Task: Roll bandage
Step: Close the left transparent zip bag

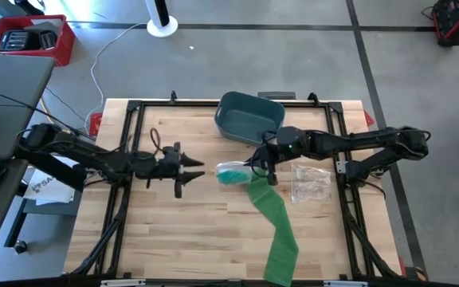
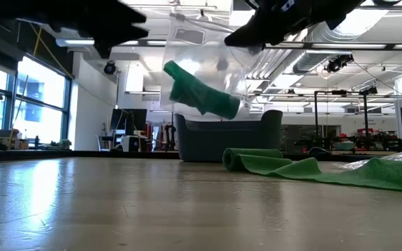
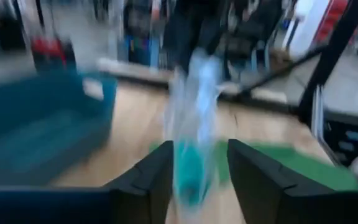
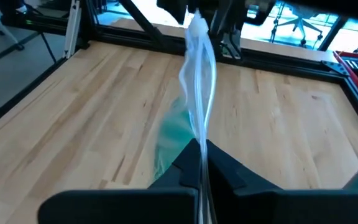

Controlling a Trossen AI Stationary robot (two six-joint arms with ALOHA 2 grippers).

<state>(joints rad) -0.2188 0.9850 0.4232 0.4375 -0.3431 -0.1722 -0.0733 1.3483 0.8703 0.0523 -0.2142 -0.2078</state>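
Note:
A clear plastic bag [image 1: 231, 172] with a green bandage roll [image 2: 201, 94] inside hangs above the table's middle, and my right gripper [image 1: 263, 165] is shut on it. A long green bandage strip [image 1: 276, 231] lies unrolled on the table, running from the middle toward the near edge; its far end is rolled up [image 2: 248, 159]. My left gripper [image 1: 200, 168] stands open just left of the bag, fingers pointing at it and apart from it. In the left wrist view the bag [image 3: 194, 118] shows blurred ahead of the open fingers. My right gripper pinches the bag's crumpled upper edge [image 4: 201, 140] between its two shut fingers. The fingers come from the table's right side, slanting a little down. The bag hangs clear of the table with the green roll [image 4: 173, 140] low inside it.
A blue-grey bin [image 1: 249, 118] stands at the table's far middle. A second clear bag [image 1: 310, 182] lies on the table to the right of the strip. Black frame rails [image 1: 122, 199] run along the table's left and right sides.

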